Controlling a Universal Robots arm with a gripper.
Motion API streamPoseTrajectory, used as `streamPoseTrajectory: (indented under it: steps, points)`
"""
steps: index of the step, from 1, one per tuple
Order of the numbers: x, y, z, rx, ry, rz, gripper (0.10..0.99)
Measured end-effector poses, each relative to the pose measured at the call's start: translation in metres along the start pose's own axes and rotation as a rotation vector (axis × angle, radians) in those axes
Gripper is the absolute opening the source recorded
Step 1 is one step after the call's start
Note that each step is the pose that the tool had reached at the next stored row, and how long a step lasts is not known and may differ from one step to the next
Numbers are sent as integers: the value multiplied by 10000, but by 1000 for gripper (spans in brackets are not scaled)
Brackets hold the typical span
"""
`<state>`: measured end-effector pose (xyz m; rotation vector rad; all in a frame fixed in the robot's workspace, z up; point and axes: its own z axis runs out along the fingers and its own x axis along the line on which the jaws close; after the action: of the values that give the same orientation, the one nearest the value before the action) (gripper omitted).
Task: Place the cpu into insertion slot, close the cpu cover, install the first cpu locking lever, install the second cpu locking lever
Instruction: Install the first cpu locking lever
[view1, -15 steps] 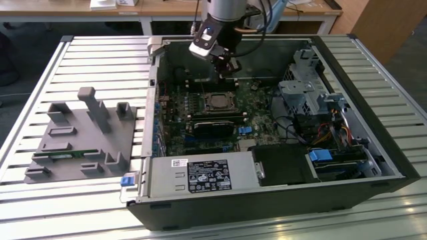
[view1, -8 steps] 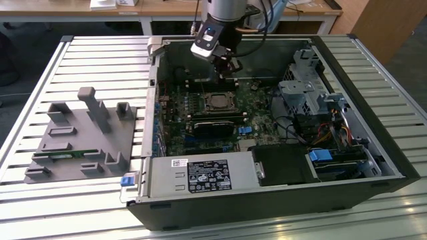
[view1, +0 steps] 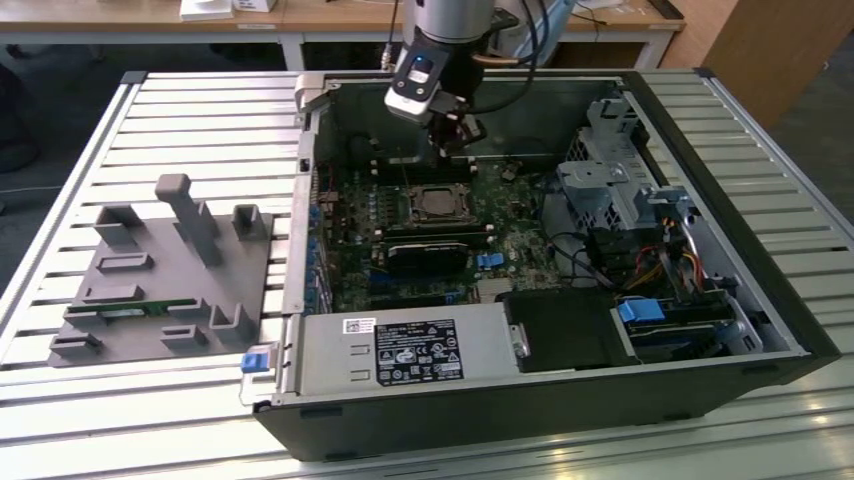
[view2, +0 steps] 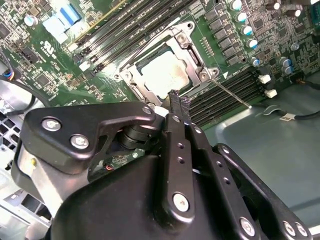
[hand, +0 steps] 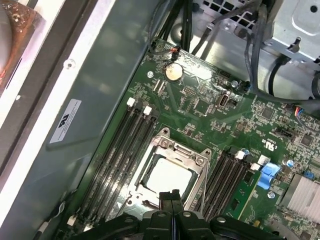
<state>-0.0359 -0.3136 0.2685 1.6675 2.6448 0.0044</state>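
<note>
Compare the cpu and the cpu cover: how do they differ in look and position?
The cpu is a solid, plain silvery square; the cover is an open metal frame with a window through its middle. The cpu sits inside, showing through that window; the cover rings it, lying over its edges. Both are metallic, squarish and lie flat on the green board.

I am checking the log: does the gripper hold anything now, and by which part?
Nothing is held: the gripper is shut on itself, near the cpu, which lies under the cpu cover.
</note>
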Motion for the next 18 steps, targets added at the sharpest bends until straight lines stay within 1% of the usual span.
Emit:
streamPoseTrajectory:
  steps: [5, 18]
  points:
    - [0, 0, 0, -3, 2, -258, 122]
    - [0, 0, 0, -14, 13, -1241, 122]
